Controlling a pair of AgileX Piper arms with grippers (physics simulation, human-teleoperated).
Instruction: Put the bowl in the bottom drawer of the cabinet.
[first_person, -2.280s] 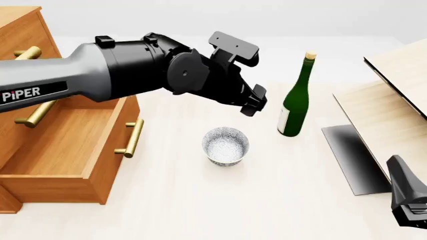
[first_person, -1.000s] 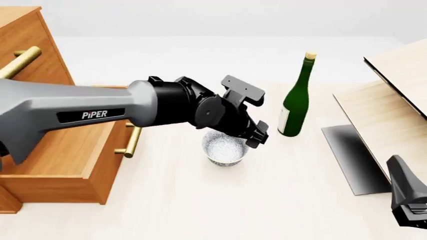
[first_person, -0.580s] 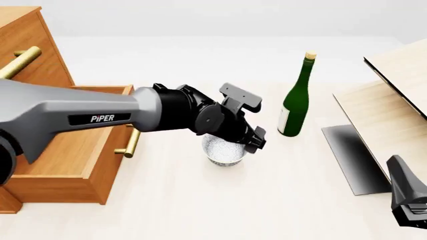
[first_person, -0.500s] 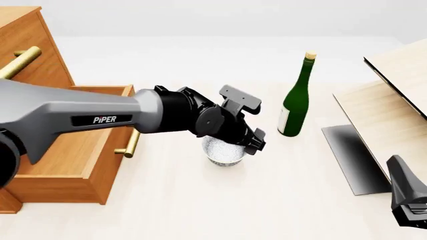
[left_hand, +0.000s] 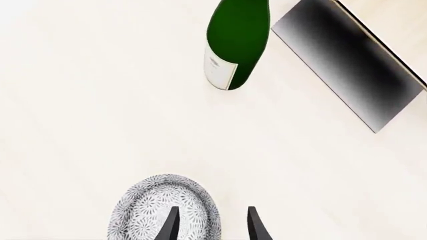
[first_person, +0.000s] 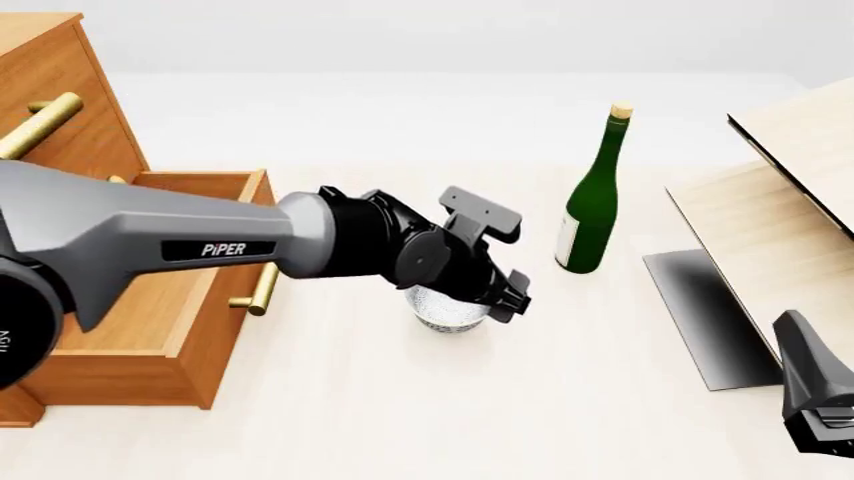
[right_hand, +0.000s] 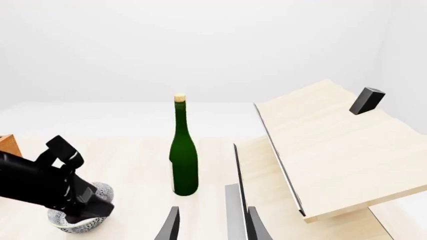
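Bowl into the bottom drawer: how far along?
Done: the bottom drawer stands pulled open. In hand: the left gripper is open, with one finger inside the bowl and one outside its rim; the bowl sits on the table, not lifted. Left: close, lift, carry to the drawer, release.

In the front view the left hand (first_person: 505, 292) covered most of the bowl (first_person: 447, 318), hiding its rim. The cabinet (first_person: 54, 110) ran off the picture's edge. Only part of the right hand (first_person: 817, 400) showed at the corner.
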